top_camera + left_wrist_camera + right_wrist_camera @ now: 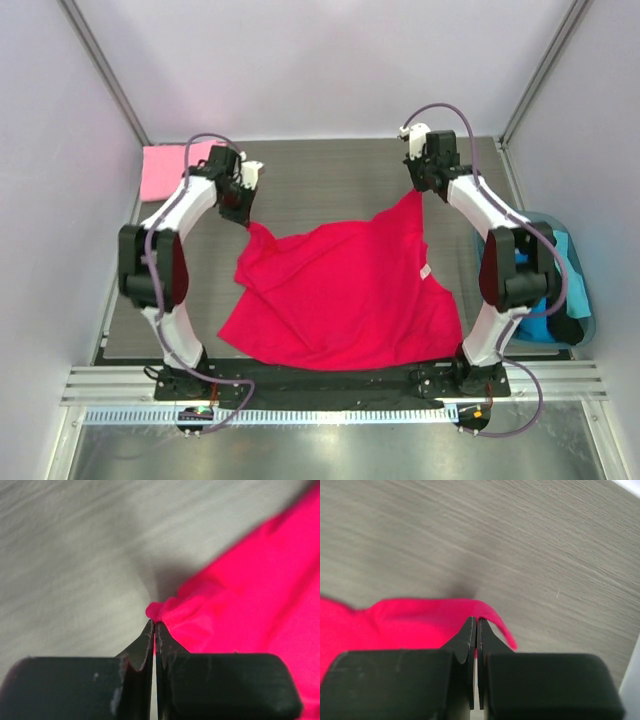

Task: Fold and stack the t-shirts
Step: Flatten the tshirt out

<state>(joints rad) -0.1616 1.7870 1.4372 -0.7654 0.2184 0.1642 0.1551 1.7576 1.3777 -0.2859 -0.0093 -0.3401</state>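
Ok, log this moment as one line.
left gripper: shut on red t-shirt corner | right gripper: shut on another corner | pink t-shirt: far-left, untouched

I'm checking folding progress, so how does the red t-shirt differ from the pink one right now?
The red t-shirt is spread open and rumpled in the middle; the pink t-shirt lies as a compact, flat patch at the far left. The red one is pinched by the left hand and right hand; the pink one is untouched. Both are plain cloth.
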